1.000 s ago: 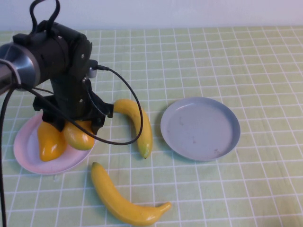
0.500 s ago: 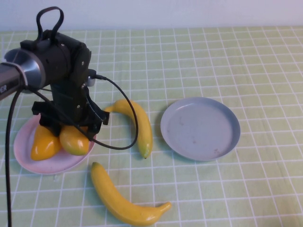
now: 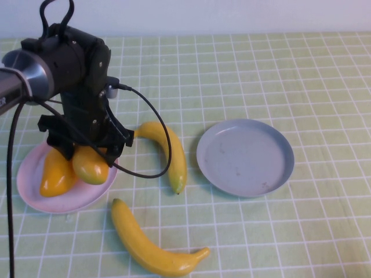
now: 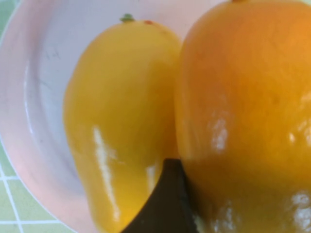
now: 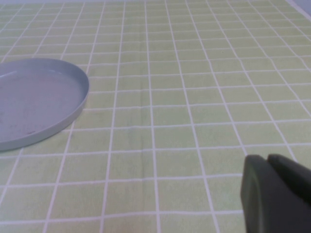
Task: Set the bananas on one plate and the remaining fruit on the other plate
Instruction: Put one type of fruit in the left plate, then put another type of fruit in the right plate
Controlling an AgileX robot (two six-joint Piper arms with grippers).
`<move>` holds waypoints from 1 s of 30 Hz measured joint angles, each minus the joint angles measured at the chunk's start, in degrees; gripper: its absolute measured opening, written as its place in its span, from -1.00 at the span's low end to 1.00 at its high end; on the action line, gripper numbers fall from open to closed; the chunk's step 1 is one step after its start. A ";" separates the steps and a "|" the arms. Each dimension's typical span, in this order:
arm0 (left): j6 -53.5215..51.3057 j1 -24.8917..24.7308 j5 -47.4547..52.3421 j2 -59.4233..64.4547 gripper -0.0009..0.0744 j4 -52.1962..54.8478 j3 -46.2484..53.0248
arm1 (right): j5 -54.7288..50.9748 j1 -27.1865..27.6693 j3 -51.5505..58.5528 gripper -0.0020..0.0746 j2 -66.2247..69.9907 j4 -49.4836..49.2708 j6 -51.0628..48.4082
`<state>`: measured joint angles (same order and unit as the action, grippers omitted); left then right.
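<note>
Green-checked cloth covers the table, where the left gripper hangs over the pale pink plate at the robot's left, one dark finger wedged between two mangoes that lie side by side and touching on it; whether the jaws grip or have let go cannot be told. Both bananas lie on the cloth, off any plate: one just right of the pink plate, its long axis running away-and-left to near-and-right, the second banana nearer the robot. The grey-blue plate sits empty to the right of them. The left arm looks nearer to both bananas, which lie between its gripper and that plate. The right gripper, low over bare cloth well away from the grey-blue plate, appears closed.
</note>
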<state>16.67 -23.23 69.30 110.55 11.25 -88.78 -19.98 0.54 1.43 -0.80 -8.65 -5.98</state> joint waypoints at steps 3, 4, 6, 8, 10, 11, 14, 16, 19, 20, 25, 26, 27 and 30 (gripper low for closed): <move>-0.26 0.00 0.04 0.00 0.57 -0.23 -0.03 | 0.00 0.00 0.00 -0.99 0.00 0.00 0.00; -0.25 0.00 0.08 0.00 0.58 -0.23 -0.03 | 0.00 0.00 0.00 -0.99 0.00 0.00 0.00; -0.36 0.02 0.08 0.00 0.61 -0.23 -0.03 | 0.00 0.00 0.00 -0.99 0.00 0.00 0.00; -0.36 0.02 0.08 0.00 0.67 -0.23 -0.03 | 0.00 0.00 0.00 -0.99 0.00 0.00 0.00; -0.36 0.02 -0.17 0.00 0.73 -0.23 -0.03 | 0.00 0.00 0.00 -0.99 0.00 0.00 0.00; -0.36 0.02 -0.26 0.00 0.77 -0.23 -0.03 | 0.00 0.00 0.00 -0.99 0.00 0.00 0.00; -0.36 0.02 -0.26 0.00 0.79 -0.12 -0.13 | 0.00 0.00 0.00 -0.99 0.00 0.00 0.00; -0.36 0.02 -0.26 0.00 0.79 0.30 -0.13 | 0.00 0.00 0.00 -0.99 0.00 0.00 0.00; -0.36 0.02 -0.04 0.00 0.78 0.83 -0.13 | 0.00 0.00 0.00 -0.99 0.00 0.00 0.00; -0.36 0.02 0.00 0.00 0.73 0.92 -0.13 | 0.00 0.00 0.00 -0.99 0.00 0.00 0.00; -1.45 0.02 0.21 0.00 -0.17 1.05 -1.00 | 0.00 0.00 0.00 -0.99 0.00 0.00 0.00; -1.73 0.02 0.21 0.00 -0.45 1.05 -1.12 | 0.00 0.00 0.00 -0.99 0.00 0.00 0.00; -1.88 0.02 0.21 0.00 -0.63 1.05 -1.24 | 0.00 0.00 0.00 -0.99 0.00 0.00 0.00; -2.09 0.02 0.21 -0.66 -0.87 1.05 -1.24 | 0.00 0.00 0.00 -0.99 0.00 0.00 0.00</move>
<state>14.58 -23.21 69.52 109.89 12.30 -90.02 -19.98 0.54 1.43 -0.80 -8.65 -5.98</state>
